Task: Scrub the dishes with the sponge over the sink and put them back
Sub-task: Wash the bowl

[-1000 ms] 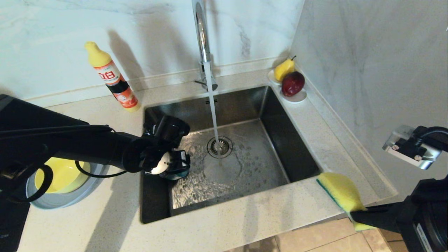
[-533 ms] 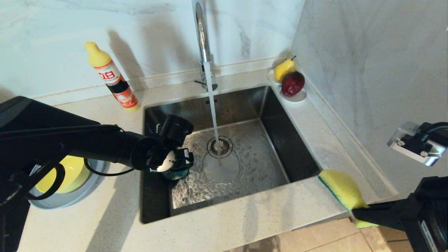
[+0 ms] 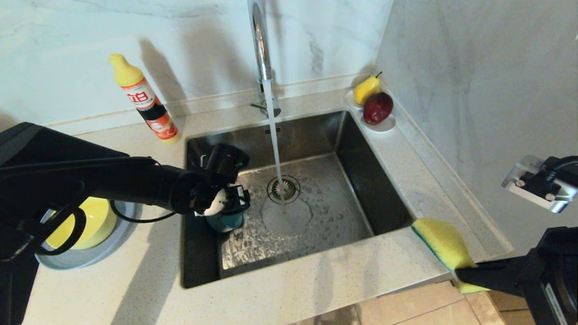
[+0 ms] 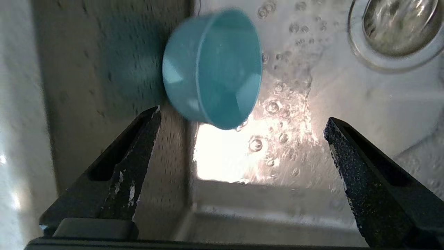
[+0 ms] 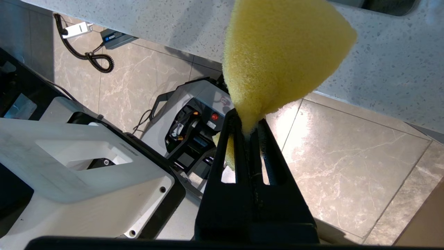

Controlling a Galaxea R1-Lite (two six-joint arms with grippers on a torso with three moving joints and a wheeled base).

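R gripper (image 3: pixel 465 274) at near-right counter edge, jaws pinched tight on yellow sponge (image 3: pixel 440 246), which sticks out over the counter corner. L gripper (image 4: pixel 242 139) w/ jaws spread wide, nothing held, hovers inside sink (image 3: pixel 352 149) just above small teal bowl (image 4: pixel 211 69) by the left wall. Yellow-green bowl (image 3: pixel 97 221) sits in grey-blue plate (image 3: pixel 104 248) on left counter. Faucet (image 3: pixel 259 45) running at back.

Home kitchen: steel sink (image 3: pixel 352 149), running faucet (image 3: pixel 261 49) (dish soap (image 3: pixel 146 101) nearby)
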